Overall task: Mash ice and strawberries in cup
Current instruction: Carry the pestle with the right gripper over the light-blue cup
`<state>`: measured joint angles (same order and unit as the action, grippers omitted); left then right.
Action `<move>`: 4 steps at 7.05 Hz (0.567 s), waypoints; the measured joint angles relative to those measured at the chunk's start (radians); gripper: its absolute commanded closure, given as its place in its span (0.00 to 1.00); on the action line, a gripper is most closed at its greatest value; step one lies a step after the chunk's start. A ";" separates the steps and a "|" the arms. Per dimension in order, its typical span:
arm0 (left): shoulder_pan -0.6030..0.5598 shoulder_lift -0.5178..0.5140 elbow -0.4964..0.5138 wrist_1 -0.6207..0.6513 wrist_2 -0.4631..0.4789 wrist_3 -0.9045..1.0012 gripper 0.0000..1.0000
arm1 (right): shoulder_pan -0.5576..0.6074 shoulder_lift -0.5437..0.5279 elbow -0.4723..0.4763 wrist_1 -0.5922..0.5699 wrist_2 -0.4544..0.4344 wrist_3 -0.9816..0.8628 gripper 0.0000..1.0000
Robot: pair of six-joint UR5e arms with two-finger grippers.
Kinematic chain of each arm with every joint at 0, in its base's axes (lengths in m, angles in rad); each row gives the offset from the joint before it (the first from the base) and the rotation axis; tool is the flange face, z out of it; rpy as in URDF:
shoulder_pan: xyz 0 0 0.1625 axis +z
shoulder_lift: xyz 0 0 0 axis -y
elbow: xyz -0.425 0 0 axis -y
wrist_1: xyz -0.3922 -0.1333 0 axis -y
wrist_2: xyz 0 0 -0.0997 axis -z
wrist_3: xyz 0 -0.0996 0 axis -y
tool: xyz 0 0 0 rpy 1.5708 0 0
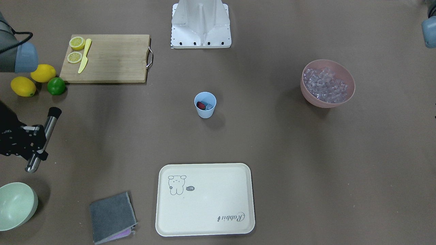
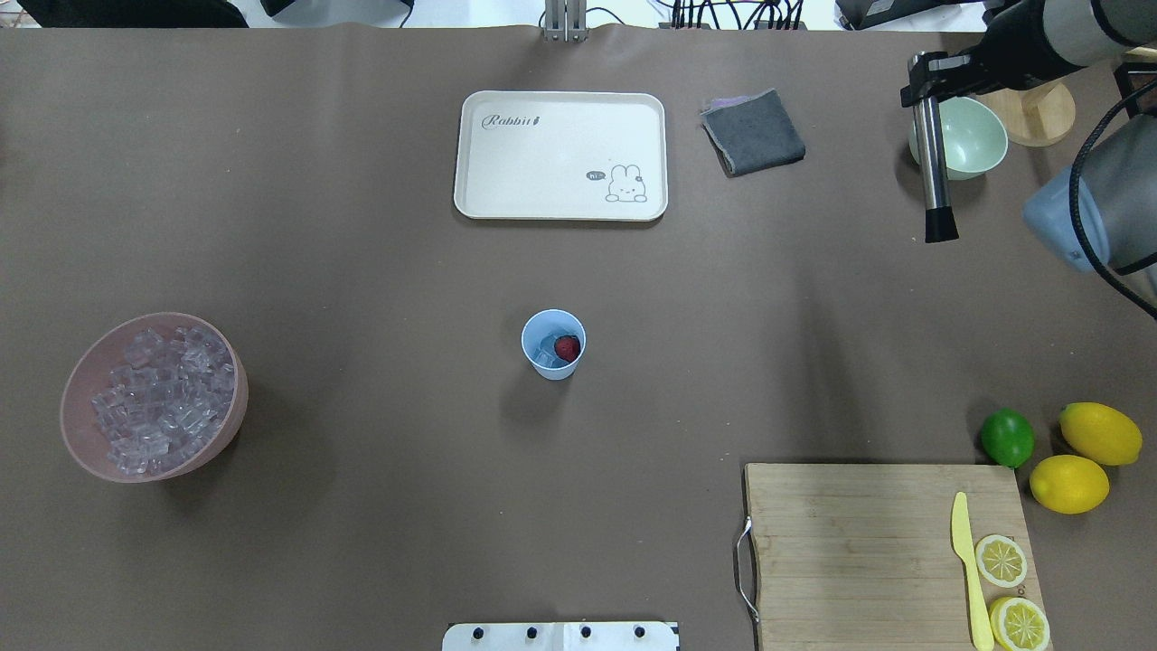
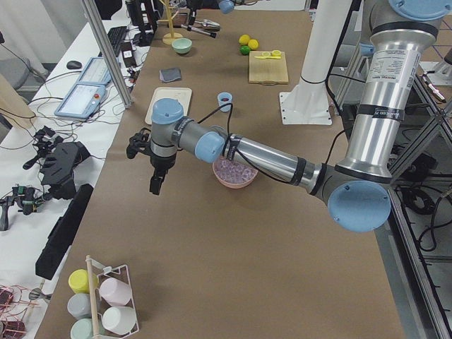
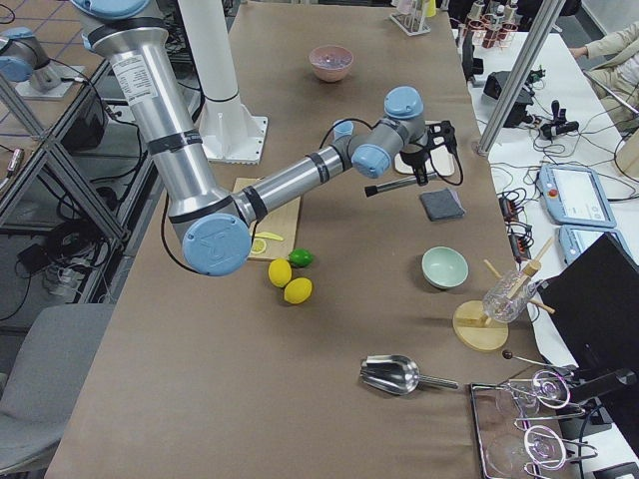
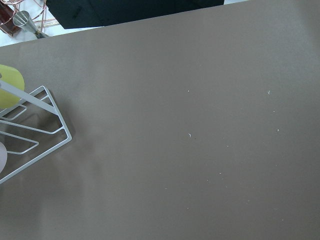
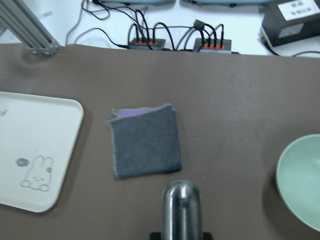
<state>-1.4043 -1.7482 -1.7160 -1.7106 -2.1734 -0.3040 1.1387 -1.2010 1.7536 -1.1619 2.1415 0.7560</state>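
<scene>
1. One steel masher with a black tip is clamped between the fingers of the right gripper. It is held near its plain end and lies roughly level above the table, black tip pointing back toward the robot.
2. Just beside that gripper, on its outer side, sits a pale green bowl; from overhead the masher's held end overlaps the bowl's rim.
3. Near the gripper, toward the robot's left, lies a folded grey cloth with a lilac layer showing at one edge.
4. Further along the same way is a cream tray printed with a rabbit.
5. Back toward the robot from the gripper, well apart from it, two lemons and a lime lie beside a wooden cutting board. The board carries a yellow knife and two lemon halves.
6. Well apart from the right gripper, at mid-table, the light-blue cup stands upright. Inside it are the strawberry and a few pieces of ice, touching each other.
7. Farthest from the right gripper, at the robot's left side of the table, a pink bowl is heaped with more ice cubes.
8. Only the side view shows the left gripper. It hangs over bare table past the pink bowl, and I cannot tell whether its fingers are apart or together. A wire rack of pastel cups stands beyond it.
</scene>
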 measured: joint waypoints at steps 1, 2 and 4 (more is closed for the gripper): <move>0.000 0.002 0.002 0.003 0.000 -0.001 0.02 | -0.012 0.010 0.071 0.014 -0.019 0.023 1.00; -0.004 0.007 0.012 0.005 0.000 -0.001 0.02 | -0.050 0.027 0.120 0.050 -0.055 0.042 1.00; -0.025 0.025 0.037 0.001 0.000 0.000 0.02 | -0.205 0.048 0.153 0.237 -0.233 0.064 1.00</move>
<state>-1.4290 -1.7228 -1.6792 -1.7092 -2.1735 -0.3043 0.9339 -1.1534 1.9065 -0.9253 1.9089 0.8199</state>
